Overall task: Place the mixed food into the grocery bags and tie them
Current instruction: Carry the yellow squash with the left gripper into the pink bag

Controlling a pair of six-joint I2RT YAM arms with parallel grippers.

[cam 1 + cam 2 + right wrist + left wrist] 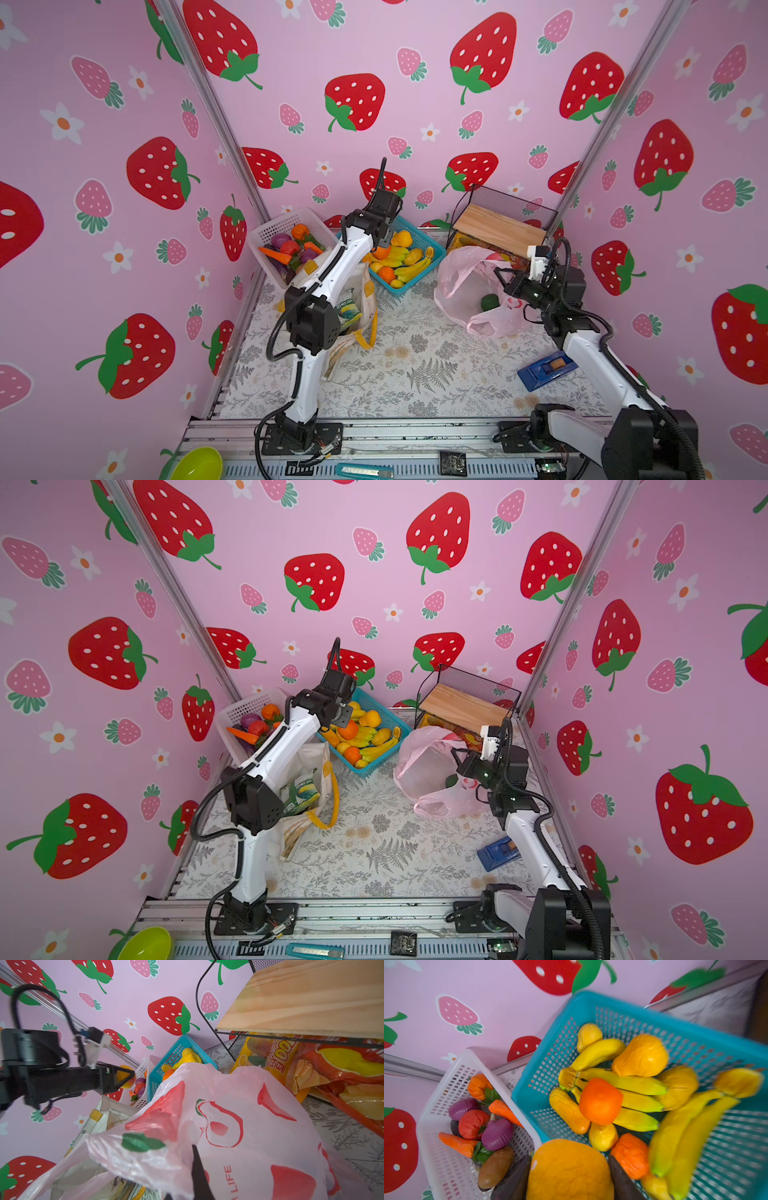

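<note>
The yellow-orange toy fruit [569, 1178] is pinched in the left gripper [569, 1160], over the blue basket [633, 1011] at the back edge of the table [415, 365]. The right gripper [503, 277] is clamped on the pink bag [461, 282] by its rim, so I'd lift clear, swing across and let go low inside the mouth.

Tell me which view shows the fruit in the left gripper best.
Left wrist: the yellow-orange fruit sits large between the dark fingers of the left gripper. Right wrist shows it small, side-on. In both top views the arm hides it.
</note>
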